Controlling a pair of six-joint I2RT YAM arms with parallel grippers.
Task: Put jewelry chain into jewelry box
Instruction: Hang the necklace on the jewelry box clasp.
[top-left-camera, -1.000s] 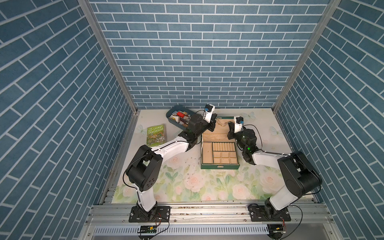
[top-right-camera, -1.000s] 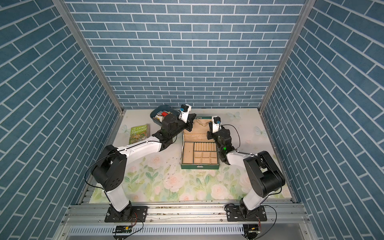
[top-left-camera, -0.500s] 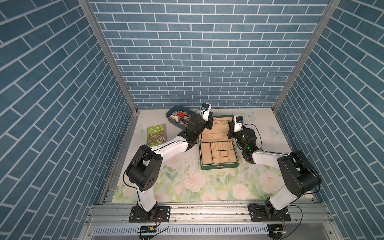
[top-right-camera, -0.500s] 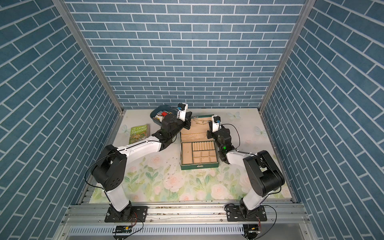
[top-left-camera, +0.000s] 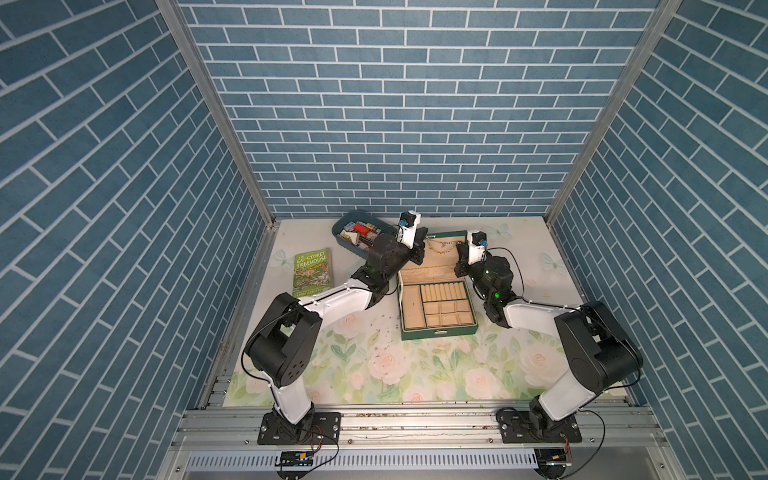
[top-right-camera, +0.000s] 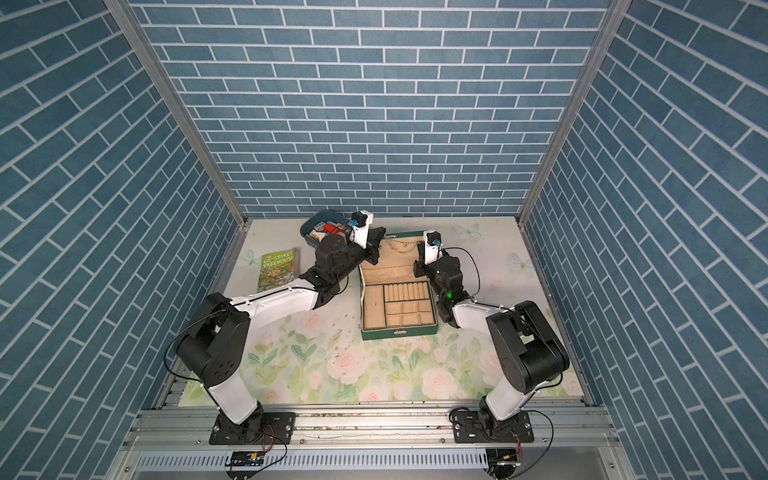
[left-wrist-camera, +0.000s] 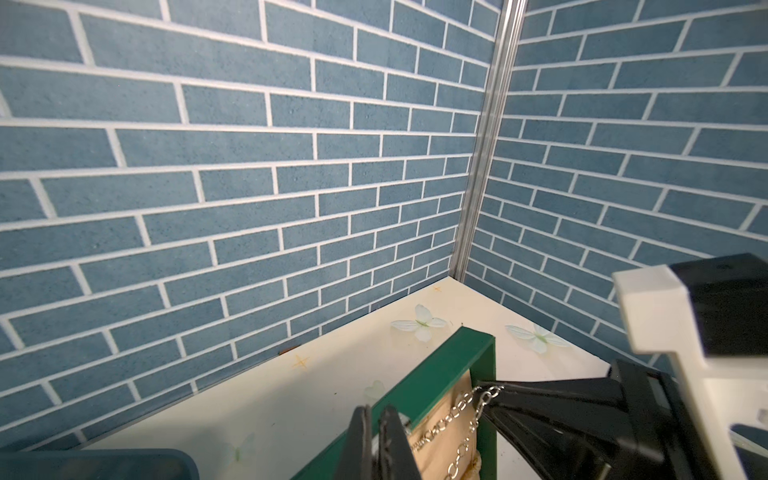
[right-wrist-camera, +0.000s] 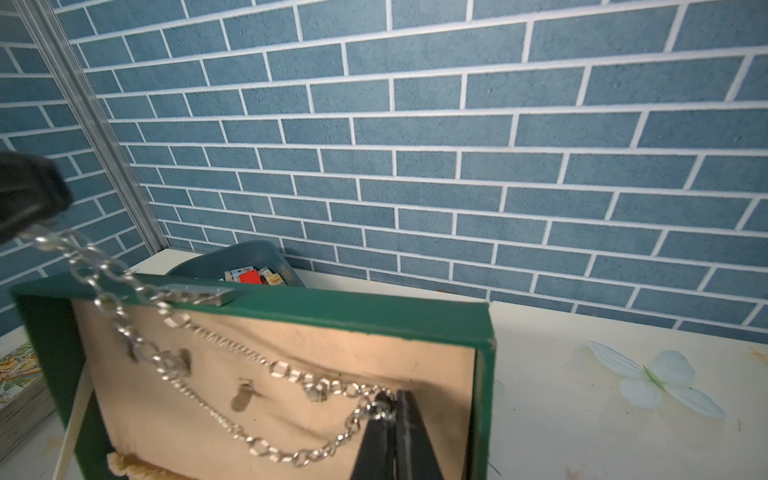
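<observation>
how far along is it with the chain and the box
Done: the jewelry box is open and the jewelry chain is off the table. In hand: the left gripper and right gripper each pinch it, the span between sagging in front of the raised lid. Left: lower it into a compartment and let go; none holds it yet.

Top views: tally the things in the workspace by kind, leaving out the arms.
jewelry chain: 1
jewelry box: 1
book: 1
blue-grey tub: 1 (the small items inside are too small to count)
Total: 4
</observation>
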